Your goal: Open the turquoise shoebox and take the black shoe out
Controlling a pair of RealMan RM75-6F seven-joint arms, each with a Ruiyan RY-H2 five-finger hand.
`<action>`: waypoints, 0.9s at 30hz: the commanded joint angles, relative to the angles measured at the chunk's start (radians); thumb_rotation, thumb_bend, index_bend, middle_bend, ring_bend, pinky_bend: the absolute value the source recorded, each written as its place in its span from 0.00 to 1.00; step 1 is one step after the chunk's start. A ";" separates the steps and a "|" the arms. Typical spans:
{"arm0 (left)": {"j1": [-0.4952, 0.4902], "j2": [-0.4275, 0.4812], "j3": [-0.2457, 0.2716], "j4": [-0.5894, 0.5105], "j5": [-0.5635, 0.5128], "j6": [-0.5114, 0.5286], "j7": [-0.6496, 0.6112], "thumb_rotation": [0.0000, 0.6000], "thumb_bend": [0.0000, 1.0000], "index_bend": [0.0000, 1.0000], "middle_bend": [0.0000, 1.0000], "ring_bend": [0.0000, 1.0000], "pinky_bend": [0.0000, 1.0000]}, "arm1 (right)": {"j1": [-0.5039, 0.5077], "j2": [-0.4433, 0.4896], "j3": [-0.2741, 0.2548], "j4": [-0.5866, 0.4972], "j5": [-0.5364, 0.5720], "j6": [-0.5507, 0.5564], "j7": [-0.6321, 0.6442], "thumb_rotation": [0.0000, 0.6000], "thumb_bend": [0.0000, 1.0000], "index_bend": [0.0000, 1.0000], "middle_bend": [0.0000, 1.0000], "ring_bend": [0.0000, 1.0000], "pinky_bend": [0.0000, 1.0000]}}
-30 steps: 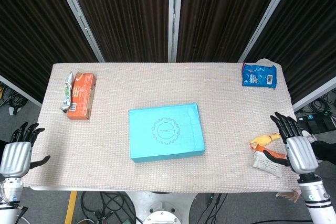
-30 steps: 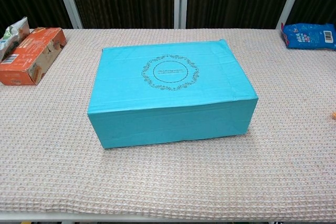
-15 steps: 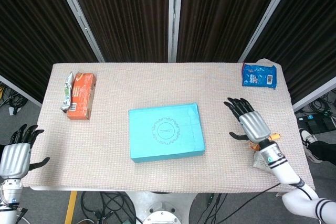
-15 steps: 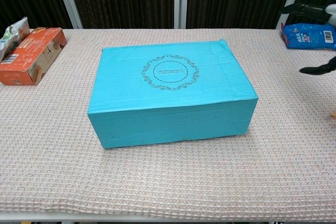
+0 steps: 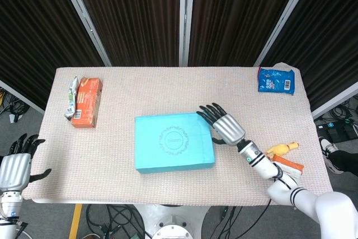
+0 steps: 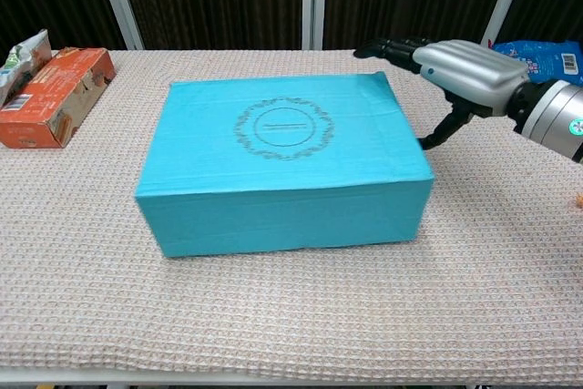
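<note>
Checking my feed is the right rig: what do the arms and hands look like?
Both hands, right hand and left hand, have ribbed silver metallic backs and black fingers. The right forearm is white and silver with black bands and a small green round marking near the wrist.

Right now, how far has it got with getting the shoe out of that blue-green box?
Barely started. The turquoise shoebox is closed, lid flat, and no shoe is visible. The right hand is at the box's right end, fingers spread, gripping nothing. The left hand hangs off the table's edge. Opening the lid and lifting the shoe out remain.
</note>
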 commanded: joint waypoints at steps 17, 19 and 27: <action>0.009 -0.005 0.009 0.006 0.010 0.006 -0.034 1.00 0.00 0.23 0.13 0.04 0.14 | 0.015 -0.021 -0.090 -0.018 -0.062 0.081 -0.122 1.00 0.04 0.00 0.05 0.00 0.00; 0.010 -0.004 0.010 0.007 0.008 0.003 -0.037 1.00 0.00 0.23 0.13 0.04 0.14 | 0.018 -0.042 -0.093 0.012 -0.066 0.100 -0.110 1.00 0.04 0.00 0.05 0.00 0.00; 0.013 -0.007 0.011 0.013 0.008 0.005 -0.047 1.00 0.00 0.23 0.13 0.04 0.14 | 0.029 -0.145 -0.124 0.206 -0.114 0.210 -0.046 1.00 0.36 0.24 0.19 0.02 0.01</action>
